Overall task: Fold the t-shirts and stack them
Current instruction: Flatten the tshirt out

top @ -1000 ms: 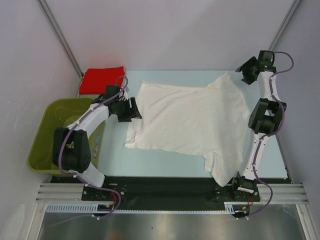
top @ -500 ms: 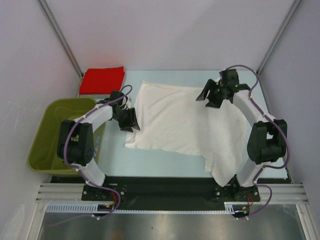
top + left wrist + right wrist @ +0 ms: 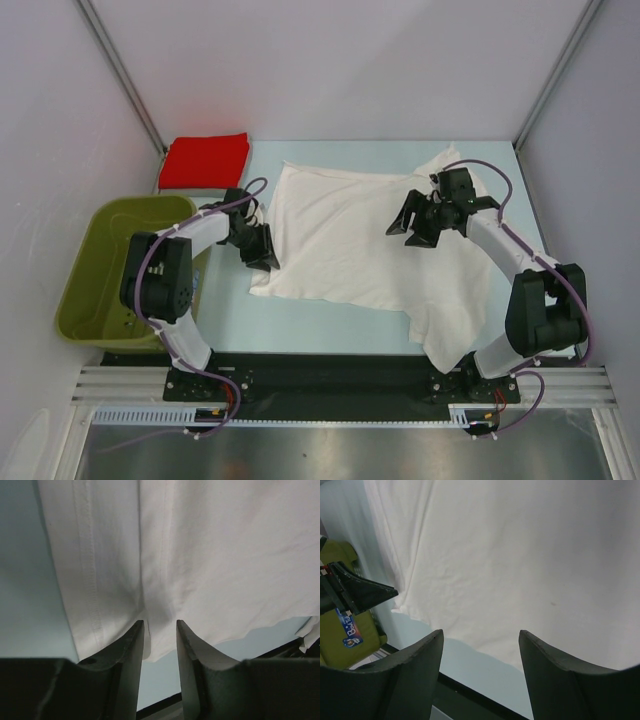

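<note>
Where the view from above begins on the left, a green basket stands against the edge of a pale blue table. Just beyond it, a red shirt lies folded into a flat rectangle at the table's far left corner, apart from everything else.

The left gripper is low at the left edge of a large white shirt. Its jaws are narrow, with a ridge of the shirt's hem between the fingertips. It cannot be told whether they truly pinch the cloth.

The white shirt is spread flat across the middle of the table. Its plain side faces up and it is lightly creased. One sleeve points to the far right corner, and the other is bunched at the near edge by the right arm's base.

The right gripper hovers over the right half of this shirt with its jaws wide apart, holding nothing.
</note>
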{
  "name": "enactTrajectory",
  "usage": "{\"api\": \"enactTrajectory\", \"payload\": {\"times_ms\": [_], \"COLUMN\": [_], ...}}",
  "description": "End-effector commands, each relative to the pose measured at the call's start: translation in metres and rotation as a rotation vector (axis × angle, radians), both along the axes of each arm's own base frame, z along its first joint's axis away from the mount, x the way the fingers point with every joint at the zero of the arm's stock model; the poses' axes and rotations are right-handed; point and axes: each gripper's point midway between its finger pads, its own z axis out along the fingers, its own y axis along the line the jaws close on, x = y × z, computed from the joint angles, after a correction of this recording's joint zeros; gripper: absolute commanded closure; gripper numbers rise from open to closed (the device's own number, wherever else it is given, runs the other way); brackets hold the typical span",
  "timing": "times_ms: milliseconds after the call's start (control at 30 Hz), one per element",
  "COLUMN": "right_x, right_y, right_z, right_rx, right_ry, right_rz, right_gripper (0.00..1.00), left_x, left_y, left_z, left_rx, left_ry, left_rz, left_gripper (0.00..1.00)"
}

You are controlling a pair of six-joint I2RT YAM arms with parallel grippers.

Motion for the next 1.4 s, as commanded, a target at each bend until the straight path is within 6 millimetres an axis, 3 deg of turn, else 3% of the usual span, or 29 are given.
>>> {"api": "enactTrajectory", "payload": {"times_ms": [0, 167, 300, 600, 1033, 1367], "right_x": [0.004, 0.009, 0.009, 0.003, -0.007, -0.008], "right_y": [0.002, 0.003, 0.005, 0.004, 0.002, 0.007], "right_z": [0.019, 0.020, 0.015, 0.007, -0.006, -0.014], "right_rx": [0.019, 0.021, 0.023, 0.013, 0.011, 0.011], "right_ry": [-0.080, -0.081, -0.064, -0.039, -0.002, 0.023], "right_rz": [0.026, 0.036, 0.049, 0.062, 0.059, 0.066], "right_gripper": [0.32, 0.32, 0.32, 0.32, 0.32, 0.31], "left_x": [0.001, 0.009, 0.019, 0.033, 0.044, 0.044], "left_y": [-0.006, 0.000, 0.007, 0.026, 0.050, 0.054], "left_z": [-0.004, -0.002, -0.002, 0.010, 0.007, -0.005], "left_rx": [-0.022, 0.013, 0.066, 0.168, 0.232, 0.244], "left_ry": [0.004, -0.031, -0.054, -0.115, -0.124, -0.095], "left_rz": [0.010, 0.036, 0.056, 0.081, 0.102, 0.088], "left_gripper": [0.67, 0.76, 1.00, 1.00, 1.00, 0.98]}}
